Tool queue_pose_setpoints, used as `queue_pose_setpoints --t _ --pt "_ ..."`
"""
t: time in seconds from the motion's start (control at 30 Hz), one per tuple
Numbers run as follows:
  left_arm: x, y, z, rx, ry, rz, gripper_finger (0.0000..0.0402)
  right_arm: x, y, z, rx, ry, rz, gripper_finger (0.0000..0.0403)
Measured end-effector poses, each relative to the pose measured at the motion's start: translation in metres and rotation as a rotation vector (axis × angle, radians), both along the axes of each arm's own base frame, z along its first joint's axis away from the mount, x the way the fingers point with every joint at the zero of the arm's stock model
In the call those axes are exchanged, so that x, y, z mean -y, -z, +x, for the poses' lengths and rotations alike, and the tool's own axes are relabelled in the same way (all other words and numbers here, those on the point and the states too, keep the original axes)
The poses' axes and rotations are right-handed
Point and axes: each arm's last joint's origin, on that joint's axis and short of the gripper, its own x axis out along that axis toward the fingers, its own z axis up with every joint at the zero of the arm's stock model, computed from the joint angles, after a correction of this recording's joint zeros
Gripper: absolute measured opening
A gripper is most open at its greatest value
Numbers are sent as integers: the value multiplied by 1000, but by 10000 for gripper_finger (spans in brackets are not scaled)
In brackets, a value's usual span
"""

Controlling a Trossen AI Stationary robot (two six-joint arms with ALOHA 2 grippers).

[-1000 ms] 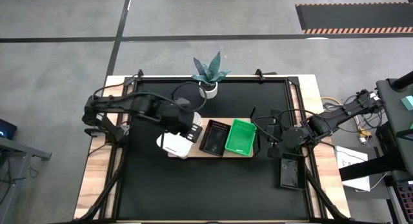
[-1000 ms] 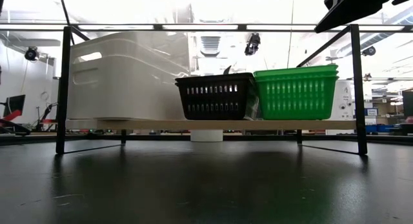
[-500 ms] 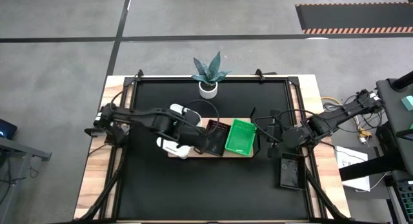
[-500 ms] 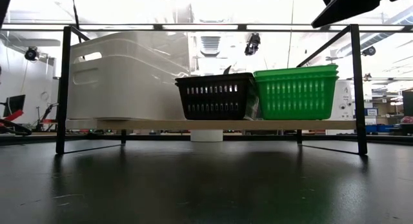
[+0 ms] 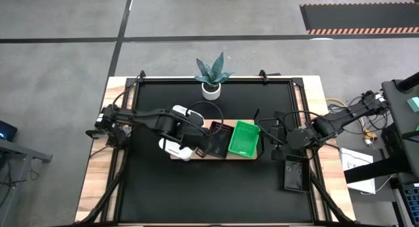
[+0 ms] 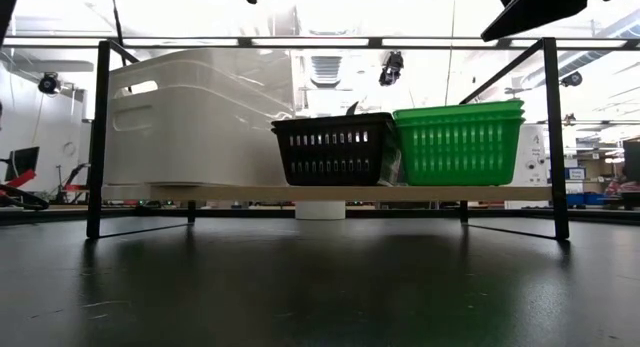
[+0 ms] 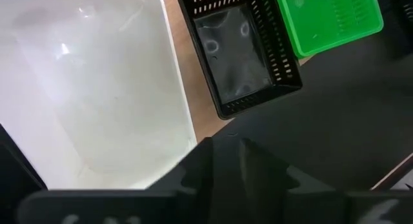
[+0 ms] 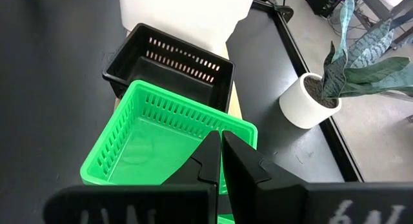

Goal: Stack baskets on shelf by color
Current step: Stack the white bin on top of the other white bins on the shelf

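Black matting is covering the bench [image 5: 157, 188], where the wooden shelf [image 5: 196, 156] is carrying smooth white baskets [image 5: 175, 147], slotted black baskets [image 5: 218, 139] and ribbed green baskets [image 5: 243, 139]. Left gripper [image 5: 208, 147] is hovering between white and black; whether its fingers are released I cannot tell, so lifting straight clear seems wise. Right gripper [image 5: 283, 138] is waiting beside green, fingers clenched empty.

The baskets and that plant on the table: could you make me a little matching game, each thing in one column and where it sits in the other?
Things:
1. white basket
2. black basket
3. green basket
4. plant pot

Places:
A. middle of the shelf
B. shelf end nearest the right arm
C. off the shelf, on the mat behind it
D. shelf end under the left arm

Pairs: 1-D, 2-A, 3-B, 4-C
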Motion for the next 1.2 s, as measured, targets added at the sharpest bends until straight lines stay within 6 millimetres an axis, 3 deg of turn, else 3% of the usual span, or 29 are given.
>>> queue_pose_setpoints --t 0.33,0.63,0.83,1.1,1.2 --pt "-4 22 4 -72 -15 26 181 0 0 0 -3 0 -1 9" --pt "-3 58 8 -148 -15 42 193 0 0 0 -4 -1 -3 9" --pt "-2 64 12 -132 10 41 145 0 0 0 -4 -2 -4 9" --pt "-2 64 13 -117 10 38 15 0 0 0 -4 -2 -5 9" --pt "-2 63 13 -114 8 36 8 0 0 0 -4 -2 -5 9"
